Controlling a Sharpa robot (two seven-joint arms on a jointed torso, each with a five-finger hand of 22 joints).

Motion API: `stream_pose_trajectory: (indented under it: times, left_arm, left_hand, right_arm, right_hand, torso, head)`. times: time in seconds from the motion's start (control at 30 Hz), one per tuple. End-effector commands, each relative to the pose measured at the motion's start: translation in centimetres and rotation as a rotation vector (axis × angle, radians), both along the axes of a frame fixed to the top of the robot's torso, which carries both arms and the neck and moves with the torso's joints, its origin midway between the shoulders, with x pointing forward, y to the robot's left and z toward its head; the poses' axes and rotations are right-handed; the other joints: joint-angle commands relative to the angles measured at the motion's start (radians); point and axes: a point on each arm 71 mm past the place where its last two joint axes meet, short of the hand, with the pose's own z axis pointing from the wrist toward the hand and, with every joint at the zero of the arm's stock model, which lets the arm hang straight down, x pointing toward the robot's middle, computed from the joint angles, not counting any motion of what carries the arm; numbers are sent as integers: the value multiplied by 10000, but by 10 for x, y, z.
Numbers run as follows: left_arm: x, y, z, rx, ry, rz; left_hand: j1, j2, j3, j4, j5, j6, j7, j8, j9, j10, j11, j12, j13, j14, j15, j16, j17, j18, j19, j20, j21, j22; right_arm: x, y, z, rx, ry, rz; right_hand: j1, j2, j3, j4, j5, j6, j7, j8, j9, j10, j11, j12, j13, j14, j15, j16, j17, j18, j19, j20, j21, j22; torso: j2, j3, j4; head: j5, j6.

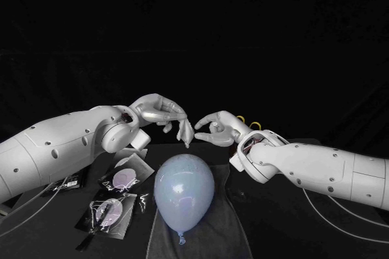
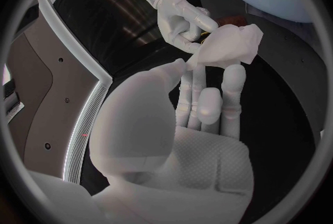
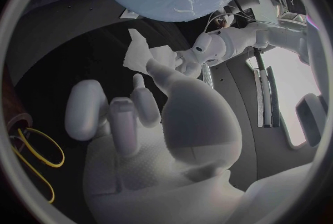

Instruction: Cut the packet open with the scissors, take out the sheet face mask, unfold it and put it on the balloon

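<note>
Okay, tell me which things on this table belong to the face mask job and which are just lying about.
In the job: sheet face mask, pinched by the left hand, right hand at it; balloon; scissors, yellow handles behind the right hand.
Lying about: two packets beside the balloon; dark cloth under it.

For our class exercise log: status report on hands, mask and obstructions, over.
Left hand pinches folded sheet face mask, hanging near balloon. Right hand at mask, grip unclear. Nothing between mask and balloon.
</note>
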Motion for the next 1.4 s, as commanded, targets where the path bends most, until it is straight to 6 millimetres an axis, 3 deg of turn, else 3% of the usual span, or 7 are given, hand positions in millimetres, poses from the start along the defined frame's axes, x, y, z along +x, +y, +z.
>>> stream_pose_trajectory:
  times: [0.03,0.13,0.2,0.43,0.77,1.4]
  left_arm:
    - [0,-2,1,-72,58,-70]
    - [0,-1,1,-39,80,37]
    - [0,-1,1,-26,95,63]
    - [0,0,0,1,141,59]
    - [0,0,0,18,200,21]
    - [0,-1,1,-116,152,104]
  left_hand:
    - [91,-43,65,17,68,75,10,49,191,74,-30,-55,-9,95,-20,59,66,51,121,3,93,93]
    - [88,-41,66,20,67,74,11,47,193,76,-29,-57,-10,105,-20,62,85,43,152,3,121,135]
    - [87,-41,67,20,67,74,12,47,193,76,-28,-57,-10,118,-20,64,109,39,165,3,133,153]
    - [82,-40,68,25,67,73,13,45,195,81,-27,-60,-11,130,-20,68,130,35,184,1,149,175]
    - [82,-40,68,25,67,73,13,45,195,81,-27,-60,-11,130,-20,68,130,35,184,1,149,175]
    - [88,-45,84,19,68,82,13,43,215,117,-36,-71,-16,207,-24,90,254,7,302,-7,254,321]
  right_arm:
    - [-2,0,5,533,-268,-144]
    - [-7,1,8,658,-632,-90]
    - [-9,2,9,677,-854,-66]
    - [-14,4,13,950,-1208,-102]
    - [-16,8,18,1251,-1879,-366]
    - [-8,20,11,577,-1458,-517]
  right_hand:
    - [145,207,53,35,-16,618,-220,326,119,288,-166,226,313,867,-85,55,1905,-86,105,-57,177,1120]
    - [298,318,129,-10,-8,1022,-430,571,206,537,-352,417,594,892,-248,83,2010,-124,203,-200,358,1214]
    - [300,318,129,-11,-6,1033,-438,579,208,551,-360,427,610,895,-257,86,2023,-131,217,-209,387,1228]
    - [188,228,91,65,-3,684,-338,361,96,585,-306,432,657,906,-250,98,2066,-141,227,-260,377,1240]
    - [224,169,100,33,-10,618,-296,300,60,541,-270,389,617,913,-221,106,2096,-137,214,-245,340,1232]
    - [-86,-62,-196,252,-30,620,-256,271,33,406,-216,268,500,908,-162,103,2086,-103,135,-189,159,1177]
  torso:
    - [-3,3,7]
    - [-11,6,8]
    - [-17,6,-5]
    - [-2,12,12]
    - [-3,-1,-2]
    - [-9,-1,-1]
  head:
    - [9,-10]
    - [12,-20]
    - [25,-24]
    - [6,15]
    - [-4,7]
    - [2,-10]
